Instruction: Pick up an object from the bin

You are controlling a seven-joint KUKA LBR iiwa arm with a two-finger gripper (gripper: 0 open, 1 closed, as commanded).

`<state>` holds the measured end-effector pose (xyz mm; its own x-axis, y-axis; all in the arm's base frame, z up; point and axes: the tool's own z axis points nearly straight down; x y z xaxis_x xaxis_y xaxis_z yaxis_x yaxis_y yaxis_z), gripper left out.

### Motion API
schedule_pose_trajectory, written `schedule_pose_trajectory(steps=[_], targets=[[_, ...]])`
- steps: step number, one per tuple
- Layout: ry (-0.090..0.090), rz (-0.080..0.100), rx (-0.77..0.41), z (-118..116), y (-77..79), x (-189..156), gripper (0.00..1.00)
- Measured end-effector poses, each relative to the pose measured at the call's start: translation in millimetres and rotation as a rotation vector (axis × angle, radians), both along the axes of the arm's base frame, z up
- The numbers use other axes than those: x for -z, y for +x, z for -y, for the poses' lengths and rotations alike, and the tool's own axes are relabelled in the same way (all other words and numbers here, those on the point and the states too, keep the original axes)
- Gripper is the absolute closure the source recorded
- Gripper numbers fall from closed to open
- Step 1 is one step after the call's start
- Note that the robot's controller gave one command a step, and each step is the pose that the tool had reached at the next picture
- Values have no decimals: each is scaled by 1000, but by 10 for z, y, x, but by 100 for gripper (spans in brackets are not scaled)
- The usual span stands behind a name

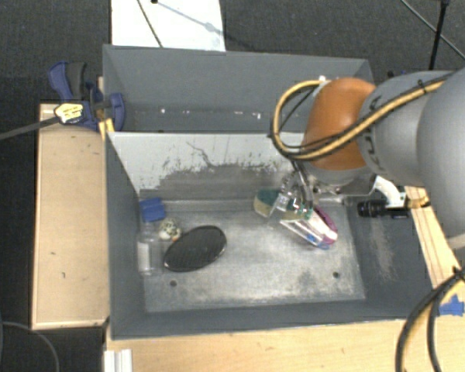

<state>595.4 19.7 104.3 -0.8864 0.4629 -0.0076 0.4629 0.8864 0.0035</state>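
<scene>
- The gripper (296, 201) is low in the right rear part of the bin (240, 302), close to the floor, under the arm's orange cover (337, 118). Whether it is released or clenched I cannot tell; its tip is lost among the clutter beneath it.
- Right under and just beside the gripper lies a flat white packet (318, 229) with pink and purple edges, slanting toward the right front. It looks to be touching the tip, though nothing shows it gripped.
- Just to the left of the gripper sits a small tan and teal lump (264, 202), near the foot of the rear wall and close to the packet's upper end.
- Well apart, on the left side of the floor, lie a black oval pad (195, 248), a small speckled ball (170, 229) just behind it, and a clear bottle with a blue cap (148, 235) along the left wall.
- Step in hand, as I judge it: the descent onto the packet and lump, with the grasp not yet confirmed.
- The next move calls for a firm closure on one thing alone, most likely the packet, then a straight lift clear of the rear wall. The packet is thin and flat, so it may slip or drag the lump along.
</scene>
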Motion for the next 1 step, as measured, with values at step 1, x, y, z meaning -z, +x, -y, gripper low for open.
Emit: schedule_pose_trajectory(steps=[1], targets=[[1, -1, -6, 0, 14, -280, 100]])
